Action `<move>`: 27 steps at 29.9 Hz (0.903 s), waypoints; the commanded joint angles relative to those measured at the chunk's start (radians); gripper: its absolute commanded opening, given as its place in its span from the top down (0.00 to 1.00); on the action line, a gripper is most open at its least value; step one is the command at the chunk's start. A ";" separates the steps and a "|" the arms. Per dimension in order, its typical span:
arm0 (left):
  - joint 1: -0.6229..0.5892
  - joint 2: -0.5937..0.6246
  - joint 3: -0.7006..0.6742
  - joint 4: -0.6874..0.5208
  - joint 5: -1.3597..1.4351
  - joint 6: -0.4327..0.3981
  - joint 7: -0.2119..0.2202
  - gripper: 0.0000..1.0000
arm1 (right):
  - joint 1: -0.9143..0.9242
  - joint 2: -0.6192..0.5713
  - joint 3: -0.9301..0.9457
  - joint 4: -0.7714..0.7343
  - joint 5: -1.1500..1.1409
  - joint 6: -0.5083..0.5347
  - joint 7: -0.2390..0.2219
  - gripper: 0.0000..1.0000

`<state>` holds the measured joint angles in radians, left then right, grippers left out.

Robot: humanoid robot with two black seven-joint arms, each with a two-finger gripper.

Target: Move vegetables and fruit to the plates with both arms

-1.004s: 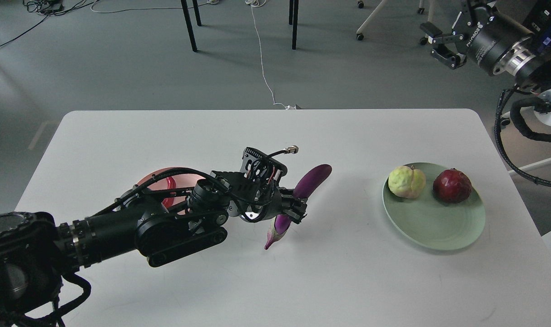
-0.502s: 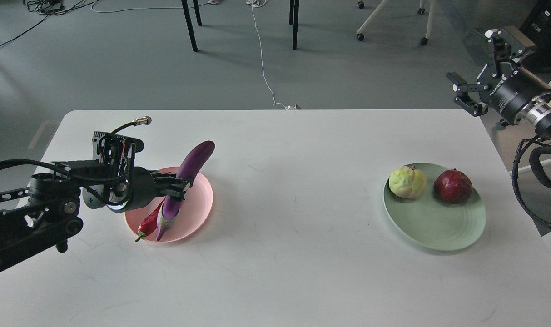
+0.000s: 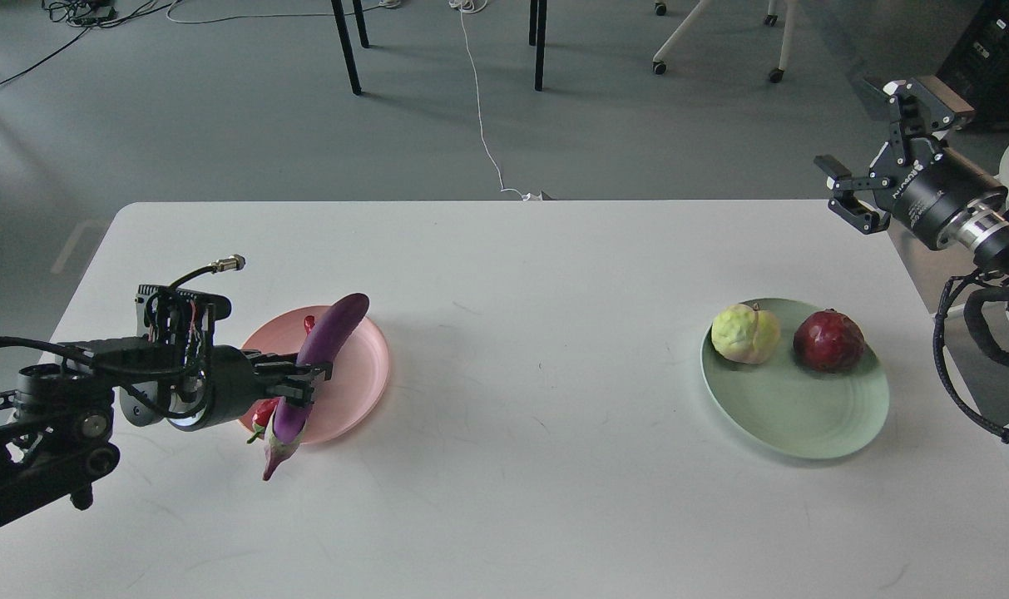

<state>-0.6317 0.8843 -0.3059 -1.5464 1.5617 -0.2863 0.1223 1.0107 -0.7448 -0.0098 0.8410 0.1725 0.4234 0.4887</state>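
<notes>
My left gripper point(image 3: 304, 378) is letting go of the purple eggplant point(image 3: 329, 333), which lies tilted over the left part of the pale pink plate point(image 3: 358, 374). The eggplant's stem end points down past the plate's front edge. The red chili pepper point(image 3: 264, 413) lies on the pink plate, mostly hidden behind the eggplant and gripper. The yellow-green fruit point(image 3: 744, 333) and the dark red fruit point(image 3: 828, 339) sit side by side on the mint green plate point(image 3: 795, 408) at the right. My right gripper point(image 3: 874, 158) is open and empty, raised beyond the table's far right corner.
The white table point(image 3: 537, 482) carries only the two plates and their contents. Beyond its far edge are chair and table legs point(image 3: 346, 46) and a white cable point(image 3: 481, 108) on the grey floor.
My left gripper carried the eggplant from the table's middle leftward to the pink plate, then drew it slightly toward me. My right arm lowered and swung a little.
</notes>
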 commanded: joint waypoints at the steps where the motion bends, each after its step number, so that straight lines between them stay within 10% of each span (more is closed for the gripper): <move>1: 0.000 0.011 -0.008 0.000 -0.003 0.006 -0.004 0.00 | -0.001 -0.001 0.001 0.001 -0.001 0.001 0.000 0.01; 10: -0.006 0.022 -0.126 -0.003 -0.138 0.002 -0.026 0.00 | 0.000 0.005 0.001 0.001 -0.001 0.005 0.000 0.01; 23: 0.026 -0.260 -0.449 0.172 -0.985 0.128 -0.308 0.00 | -0.015 0.058 0.093 0.000 -0.001 -0.002 0.000 0.01; 27: 0.104 -0.430 -0.602 0.251 -0.985 0.134 -0.291 0.00 | -0.050 0.091 0.106 -0.002 -0.001 -0.008 0.000 0.01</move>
<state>-0.5763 0.5641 -0.8115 -1.3479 0.5820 -0.1554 -0.1774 0.9838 -0.6770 0.0864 0.8395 0.1716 0.4198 0.4887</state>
